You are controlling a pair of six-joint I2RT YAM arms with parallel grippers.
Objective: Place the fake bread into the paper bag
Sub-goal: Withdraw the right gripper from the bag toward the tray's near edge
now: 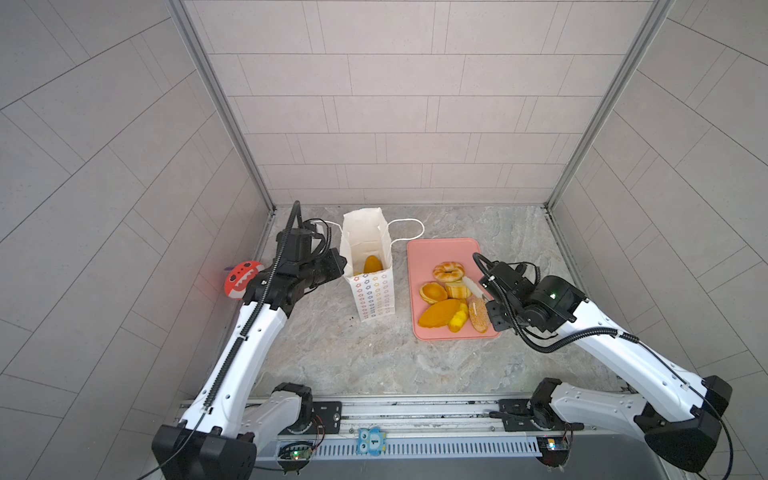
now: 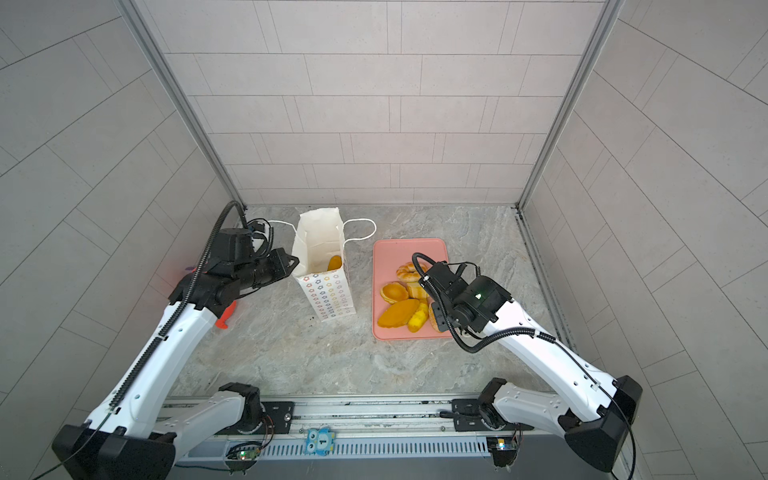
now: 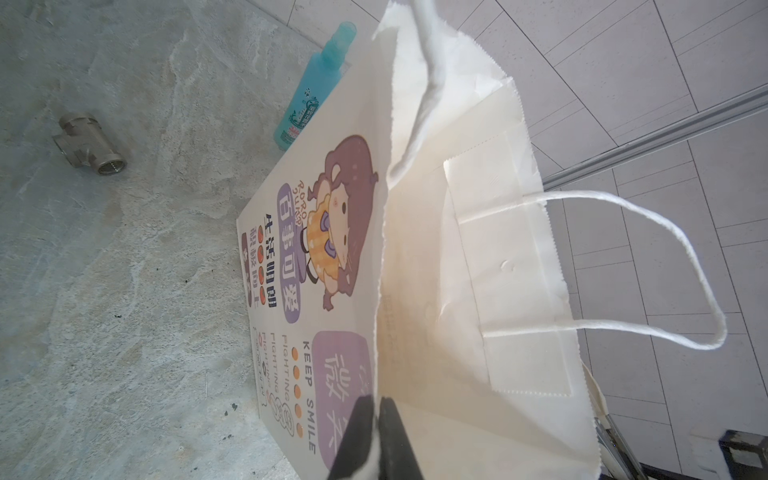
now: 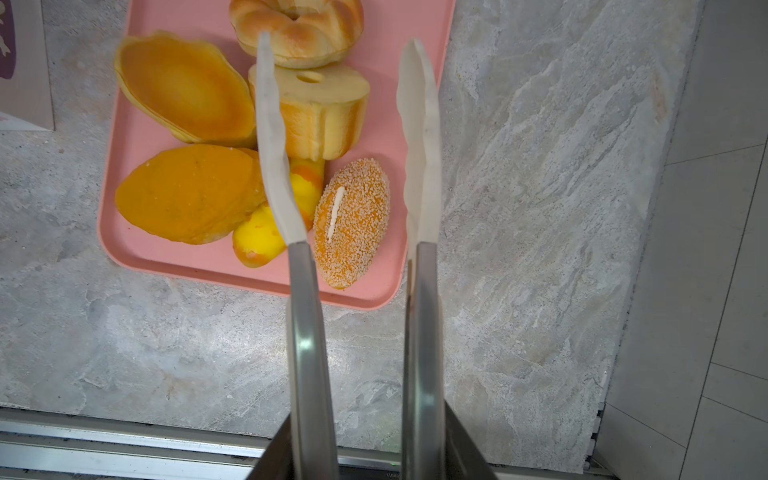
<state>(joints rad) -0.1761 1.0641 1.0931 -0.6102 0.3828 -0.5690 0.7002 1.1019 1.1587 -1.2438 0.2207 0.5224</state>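
Your left gripper is pinched shut on the rim of the standing paper bag, and one orange loaf lies inside. Six fake bread pieces sit on the pink tray. Your right gripper clamps tongs, whose tips are spread above them.

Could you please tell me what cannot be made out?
Tall white paper bag: in both top views its walls hide everything inside but one orange toy bread.
Red toothy toy: partly behind left arm, both top views.
Teal plastic bottle: base behind the bag, left wrist view.
Right gripper: fingers holding white-tipped steel tongs cut off by bottom edge, right wrist view.
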